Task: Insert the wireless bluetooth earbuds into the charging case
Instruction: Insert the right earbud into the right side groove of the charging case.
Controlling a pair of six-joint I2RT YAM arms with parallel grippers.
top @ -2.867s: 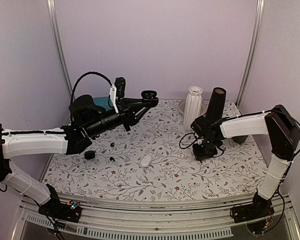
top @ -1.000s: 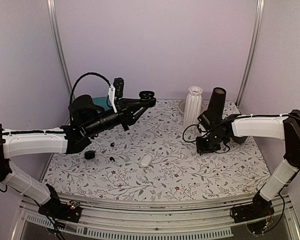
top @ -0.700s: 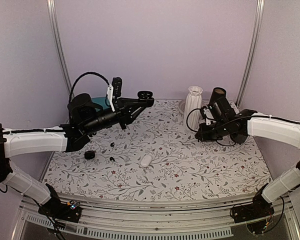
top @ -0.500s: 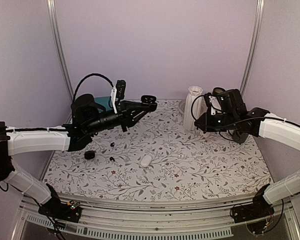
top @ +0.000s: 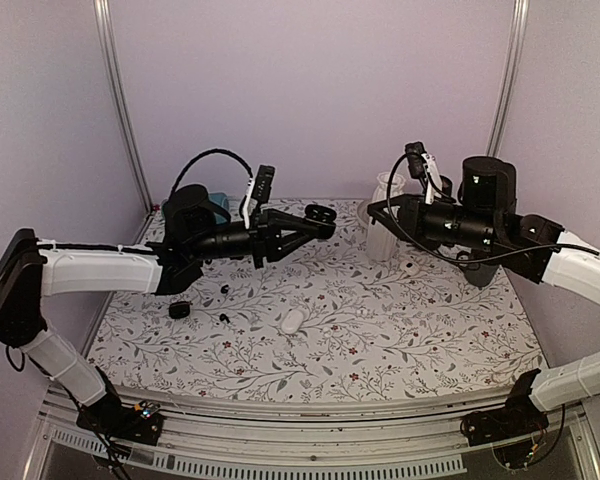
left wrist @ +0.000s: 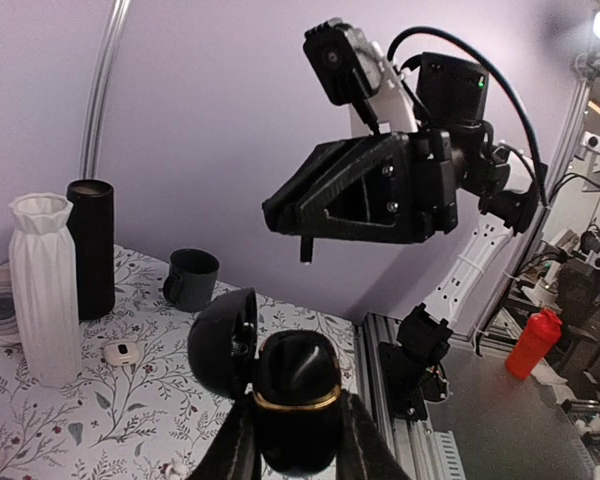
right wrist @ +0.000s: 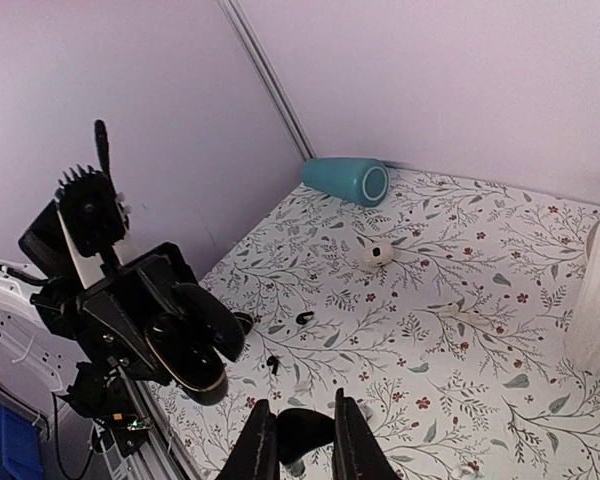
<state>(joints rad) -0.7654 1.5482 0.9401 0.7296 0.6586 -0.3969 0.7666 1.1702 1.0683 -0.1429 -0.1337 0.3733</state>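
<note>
Two arms are recorded held aloft over the floral desk point(top: 380, 340), their pincers facing one another across a gap, not touching.

1. Left pincer point(left wrist: 298, 425): closed tight on the lower shell of the charging case point(top: 321, 213), a black rounded body with a gold rim. The case is carried well above the desk, lid swung open to one side.

2. Right pincer point(right wrist: 300, 422): narrowed almost fully, with a small glossy black piece, taken for the held earbud point(right wrist: 302, 430), pinched between its fingers. It is apart from the case.

3. Wireless bluetooth earbuds point(top: 224, 316): two tiny black pieces are seen lying loose on the desk at the left, below the left arm, close to each other.

4. Black round piece point(top: 180, 310): set on the desk just left of those buds; its kind cannot be told.

5. White pebble case point(top: 292, 321): laid on the desk near the middle, shut.

6. Far edge items: teal cylinder point(right wrist: 345, 180) lying on its side; white ribbed vase point(left wrist: 42, 285) and black tube point(left wrist: 90, 245) upright, side by side; dark mug point(left wrist: 192, 278) to the right of them, nearer the front.
</note>
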